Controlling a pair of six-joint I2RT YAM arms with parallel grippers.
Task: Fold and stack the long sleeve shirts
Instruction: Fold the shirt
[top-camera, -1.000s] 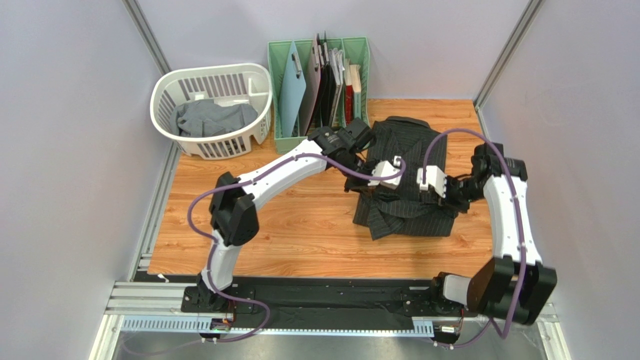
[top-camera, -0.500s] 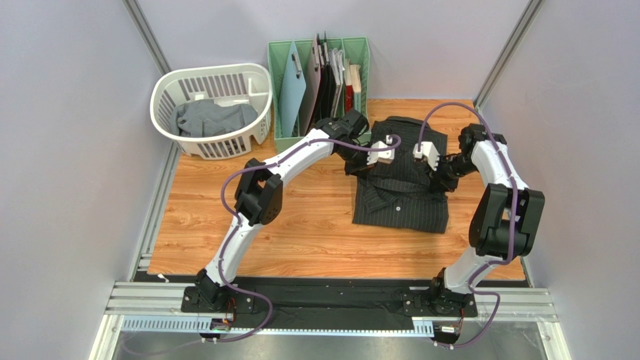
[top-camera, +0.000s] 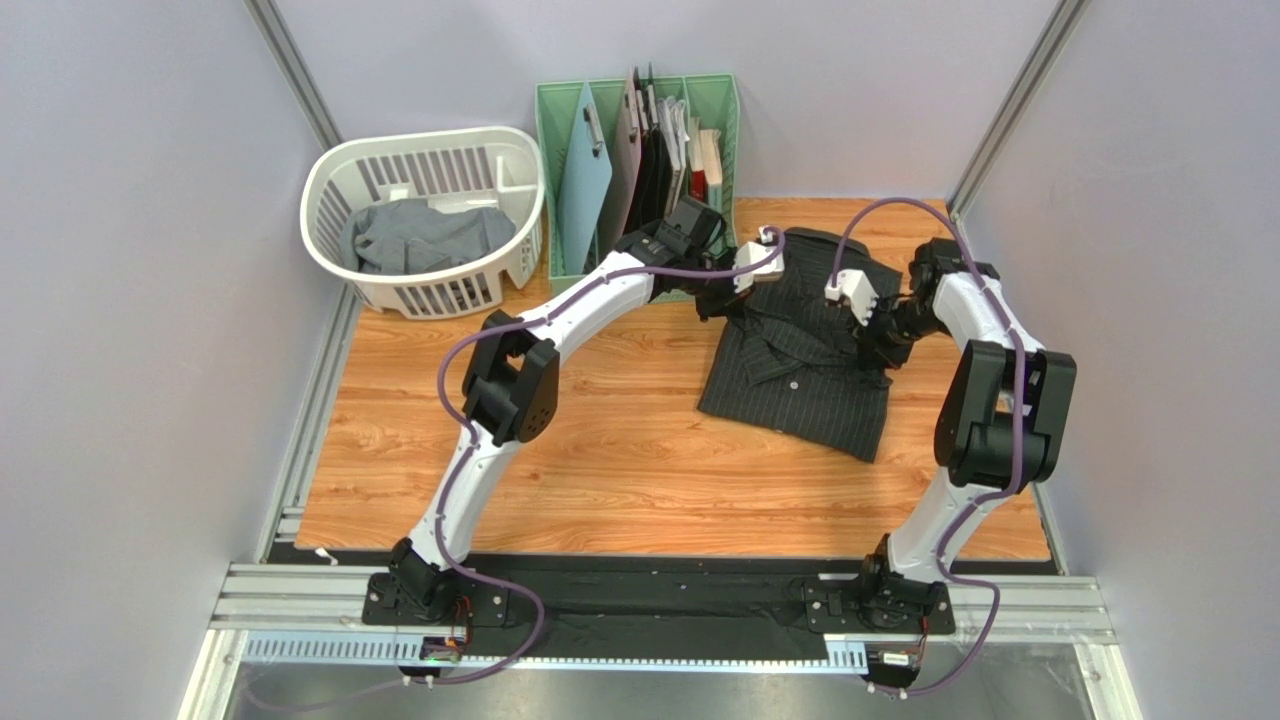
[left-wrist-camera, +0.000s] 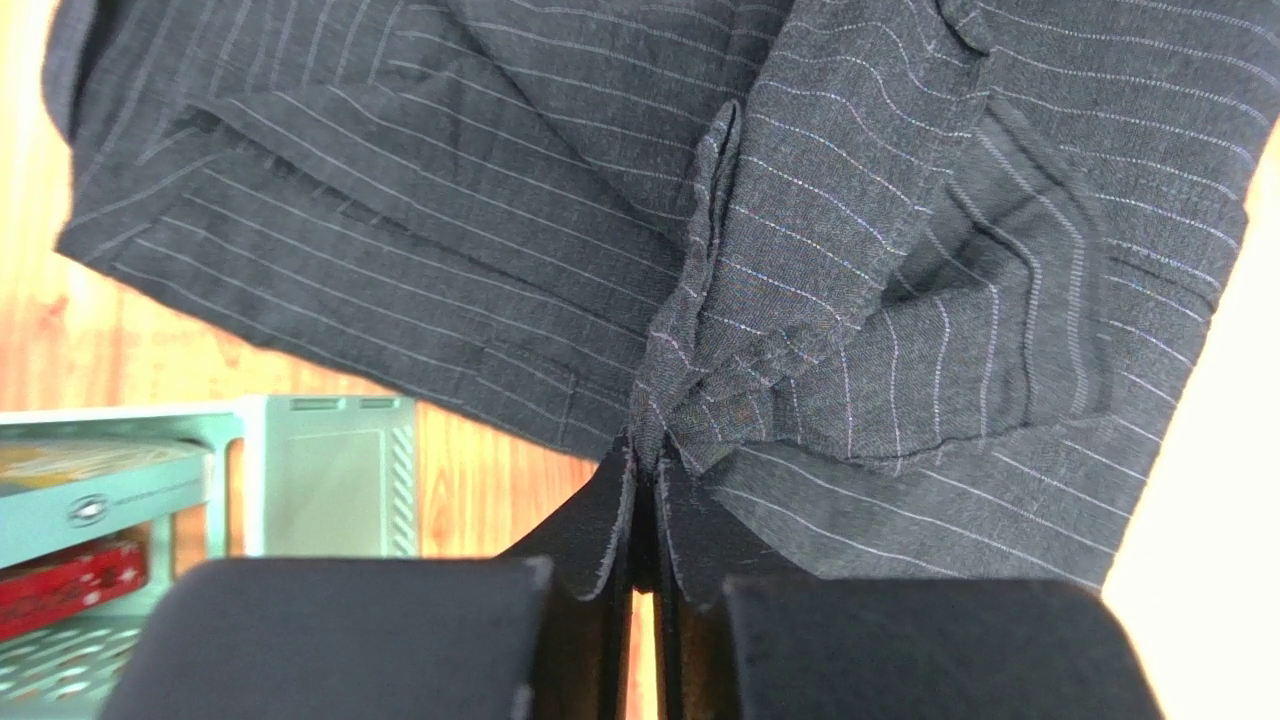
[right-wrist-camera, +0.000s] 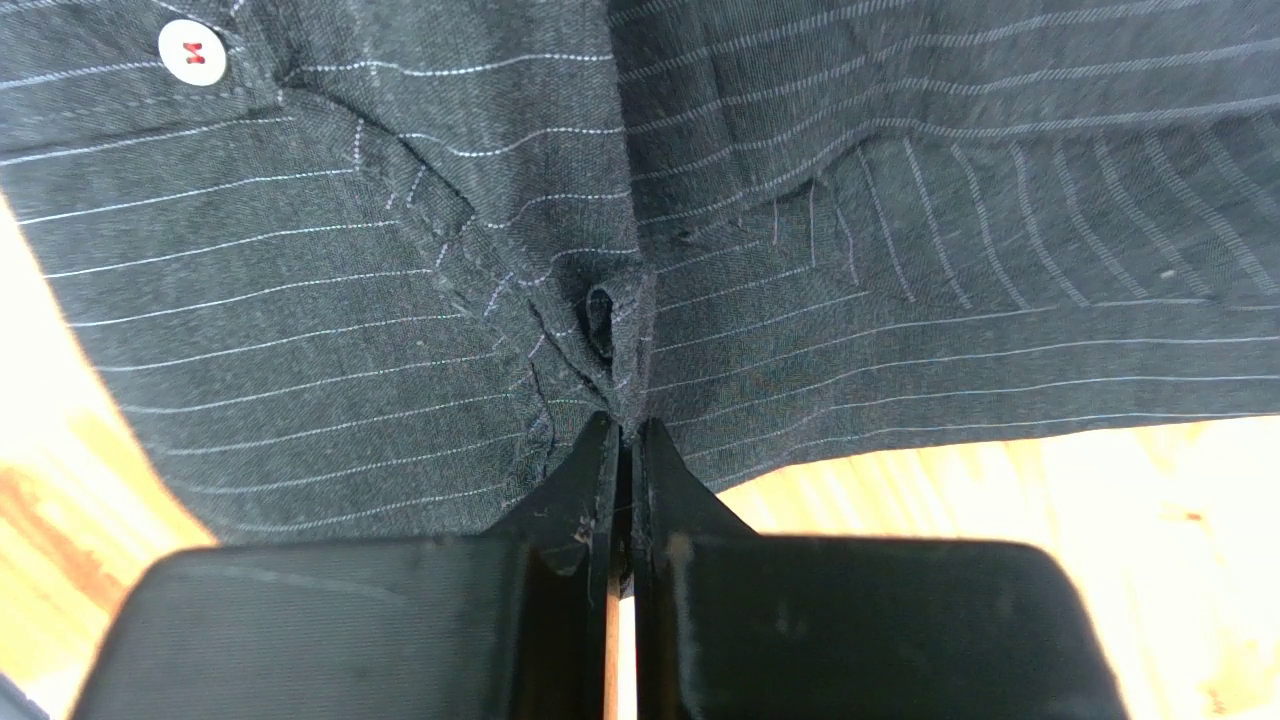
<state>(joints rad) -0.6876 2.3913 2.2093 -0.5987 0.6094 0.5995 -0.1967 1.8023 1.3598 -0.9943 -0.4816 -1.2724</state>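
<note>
Both claws are clamped on the black shirt (top-camera: 796, 368), which lies on the table (top-camera: 601, 450) just right of the rack (top-camera: 550, 180), its far edge reaching back past the rack's front. The left claw (left-wrist-camera: 643, 465) has its fingers together on a thin, bunched fold at the shirt edge nearest the rack. The right claw (right-wrist-camera: 619, 428) pinches a small pleat on the side away from the rack.

The main risk is slip. Each hold is only a nip of cloth at the fingertips, so a quick or uneven pull could free one side and let the fold collapse. The shirt's hem, on the side away from the rack, already lies askew, and a lopsided pull would probably skew it more. A pleat dragged under the body would likely leave a lump in the fold.

The left wrist works right at the rack's near right corner, so a sideways swing could knock the rack or its boards. That is the one real obstacle. The loose purple cables hang above the shirt and might catch.

The grey shirt (top-camera: 413, 237) sits crumpled in the basket (top-camera: 529, 188), just left of the rack, not yet folded.
</note>
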